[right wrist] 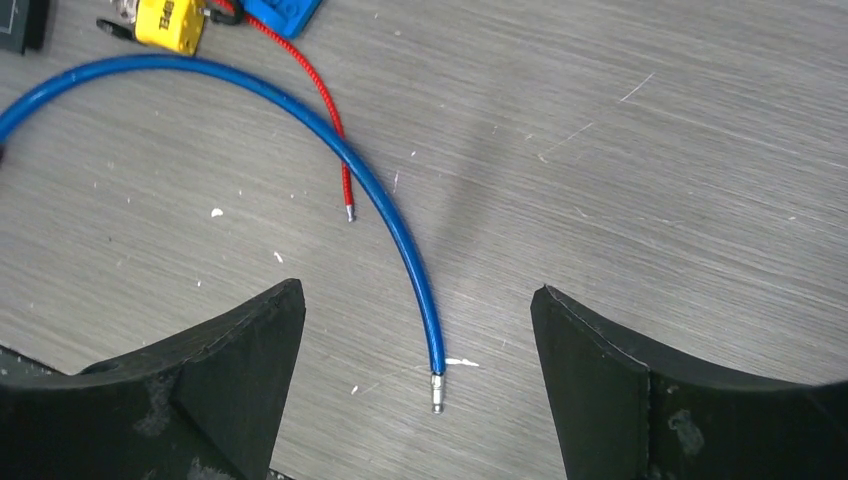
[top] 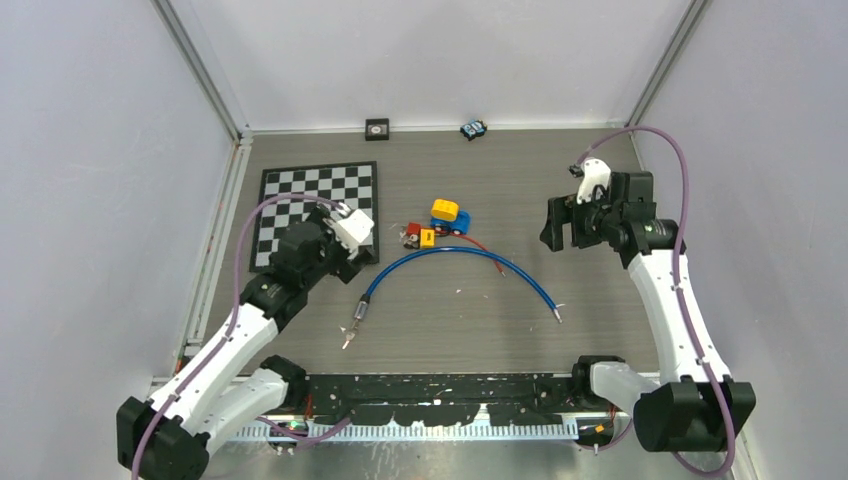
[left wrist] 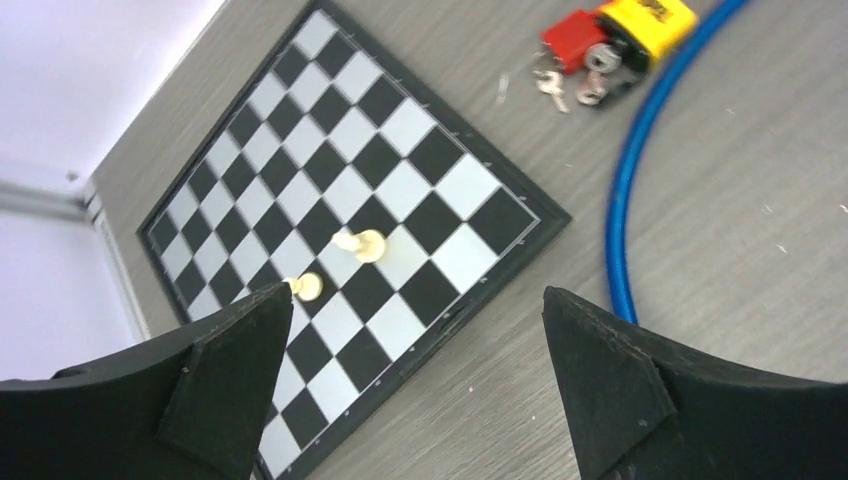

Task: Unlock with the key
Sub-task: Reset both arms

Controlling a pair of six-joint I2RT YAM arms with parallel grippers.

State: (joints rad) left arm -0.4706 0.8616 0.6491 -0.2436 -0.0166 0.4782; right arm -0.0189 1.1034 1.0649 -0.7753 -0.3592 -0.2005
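Grey wood-grain desk [top: 450, 335], enclosed by plain white walls [top: 440, 60].

- Small silver keys [left wrist: 560, 88]: flat on the desk near its centre, just beside a small red padlock [left wrist: 568, 40]. Whether any key sits in a keyhole cannot be told.
- Small yellow padlock [left wrist: 655, 18]: touching the red padlock.
- Blue toy car with a yellow top: just behind the small pair.
- Thin red cord [right wrist: 322, 100]: runs out from the locks and crosses the blue cable.
- Blue plastic-coated cable [top: 450, 252] with metal ends: lies in an arch on the near side of the locks, both ends loose on the desk.
- Black-and-white chessboard [top: 300, 200]: left of the locks, with two pale chess pieces [left wrist: 362, 243] on it.
- Left hand [left wrist: 416, 295]: over the chessboard's corner nearest the locks, fingers spread wide, nothing between them.
- Right hand [right wrist: 418, 290]: above the cable's right end, fingers spread wide, holding nothing.
- Black square block [top: 377, 127] and small blue-and-black object [top: 473, 129]: at the far wall.
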